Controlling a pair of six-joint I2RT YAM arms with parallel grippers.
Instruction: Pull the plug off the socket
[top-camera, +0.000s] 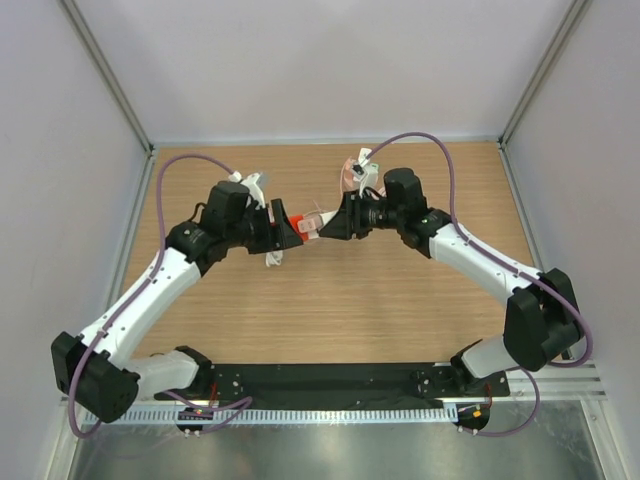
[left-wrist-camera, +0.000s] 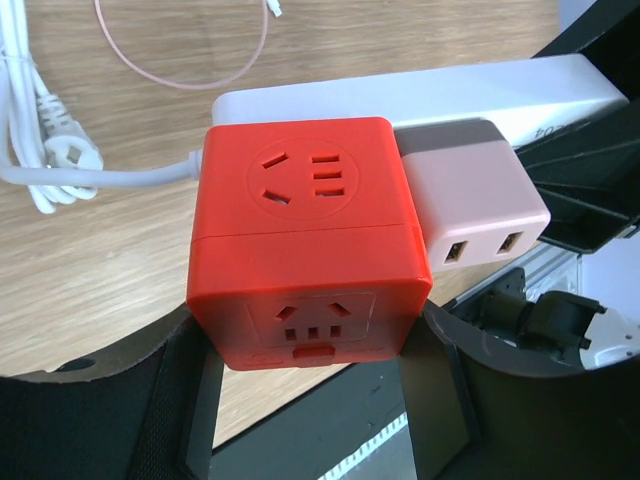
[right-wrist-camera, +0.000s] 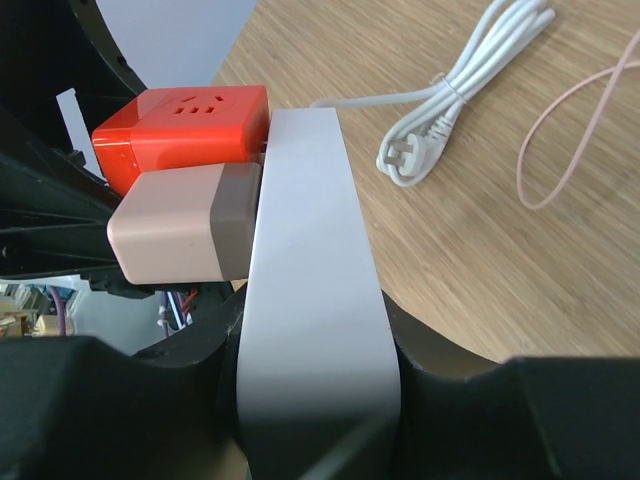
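Observation:
A red cube plug (left-wrist-camera: 305, 240) with outlets on its faces sits flush against the side of a white power strip socket (left-wrist-camera: 420, 90), both held above the table. My left gripper (left-wrist-camera: 312, 345) is shut on the red cube, one finger on each side. My right gripper (right-wrist-camera: 315, 350) is shut on the white strip (right-wrist-camera: 310, 260) across its width. A pink adapter (right-wrist-camera: 180, 225) with two USB ports is stuck on the strip beside the red cube (right-wrist-camera: 185, 125). From above, the two grippers meet at mid-table with the red cube (top-camera: 300, 223) between them.
The strip's white cable lies coiled on the wooden table with its wall plug (right-wrist-camera: 400, 160) at the end. A thin pink cable loop (right-wrist-camera: 560, 140) lies farther out. Grey walls enclose the table on three sides (top-camera: 320, 70).

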